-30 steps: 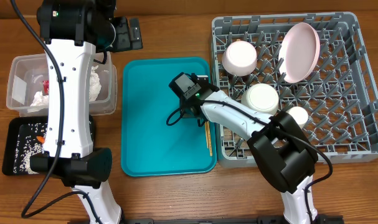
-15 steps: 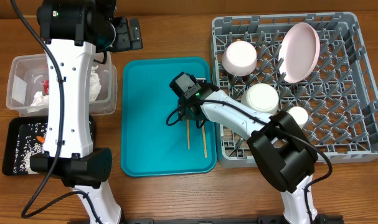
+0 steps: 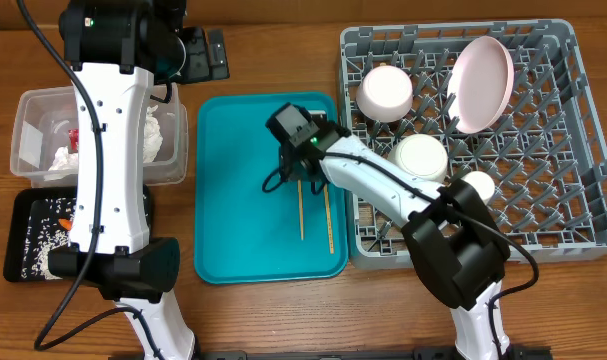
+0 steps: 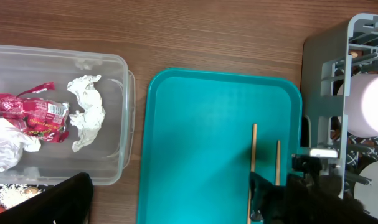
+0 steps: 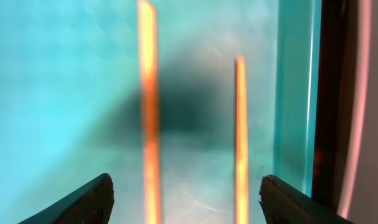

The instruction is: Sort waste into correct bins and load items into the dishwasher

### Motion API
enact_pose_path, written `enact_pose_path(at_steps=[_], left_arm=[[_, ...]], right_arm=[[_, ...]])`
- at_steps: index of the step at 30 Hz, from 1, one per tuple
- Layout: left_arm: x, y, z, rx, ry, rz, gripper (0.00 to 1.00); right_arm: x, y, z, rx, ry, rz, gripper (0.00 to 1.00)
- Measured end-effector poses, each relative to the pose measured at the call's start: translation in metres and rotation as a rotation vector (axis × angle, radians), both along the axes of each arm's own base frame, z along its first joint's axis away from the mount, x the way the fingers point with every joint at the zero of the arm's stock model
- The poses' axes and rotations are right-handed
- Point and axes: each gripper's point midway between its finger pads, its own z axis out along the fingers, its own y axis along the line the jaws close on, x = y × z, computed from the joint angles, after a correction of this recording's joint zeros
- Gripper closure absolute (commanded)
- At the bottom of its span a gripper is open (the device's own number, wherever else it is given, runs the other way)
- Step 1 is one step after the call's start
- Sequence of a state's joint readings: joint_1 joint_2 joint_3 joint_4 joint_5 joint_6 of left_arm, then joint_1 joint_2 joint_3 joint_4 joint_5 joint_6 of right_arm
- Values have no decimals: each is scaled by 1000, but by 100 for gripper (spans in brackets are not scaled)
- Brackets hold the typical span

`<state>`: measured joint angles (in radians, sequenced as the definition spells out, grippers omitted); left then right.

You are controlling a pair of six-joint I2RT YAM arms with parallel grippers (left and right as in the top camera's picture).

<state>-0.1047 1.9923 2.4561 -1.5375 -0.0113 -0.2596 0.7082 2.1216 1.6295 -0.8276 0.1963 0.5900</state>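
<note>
Overhead, both chopsticks (image 3: 302,215) lie loose near the tray's (image 3: 233,220) right edge, beside the rack (image 3: 583,200). The right gripper (image 5: 185,202) hangs over them, jaws wide and empty. The left gripper (image 3: 211,52) gapes wide near the table's far edge.

A teal tray (image 3: 233,200) lies on the wooden table (image 3: 283,50).

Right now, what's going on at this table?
The right gripper hovers open over two chopsticks lying loose on the teal tray, gripping neither. The plate, bowls and cup sit in the dish rack. Wrapper and tissues are in the clear tub, scraps in the black tray. The left gripper hangs open, holding nothing.
</note>
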Motion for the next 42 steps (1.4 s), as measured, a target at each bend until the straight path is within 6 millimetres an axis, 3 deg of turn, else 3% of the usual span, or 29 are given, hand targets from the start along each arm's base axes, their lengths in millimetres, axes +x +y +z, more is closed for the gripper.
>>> enact_pose_path(at_steps=[1, 7, 10, 13, 22, 36, 42], left_arm=[[0, 0, 0, 0, 0, 0, 0], [0, 0, 0, 0, 0, 0, 0], [0, 0, 0, 0, 0, 0, 0], [0, 0, 0, 0, 1, 0, 0], [0, 0, 0, 0, 0, 0, 0], [0, 0, 0, 0, 0, 0, 0], [0, 0, 0, 0, 0, 0, 0]], right_arm=[[2, 4, 4, 15, -4, 1, 0], [-14, 34, 8, 153, 82, 80, 0], [-19, 43, 9, 188, 104, 99, 25], [-20, 46, 10, 202, 109, 102, 37], [-13, 30, -4, 129, 56, 75, 39], [-2, 26, -9, 103, -9, 56, 50], [2, 26, -27, 87, -8, 51, 65]])
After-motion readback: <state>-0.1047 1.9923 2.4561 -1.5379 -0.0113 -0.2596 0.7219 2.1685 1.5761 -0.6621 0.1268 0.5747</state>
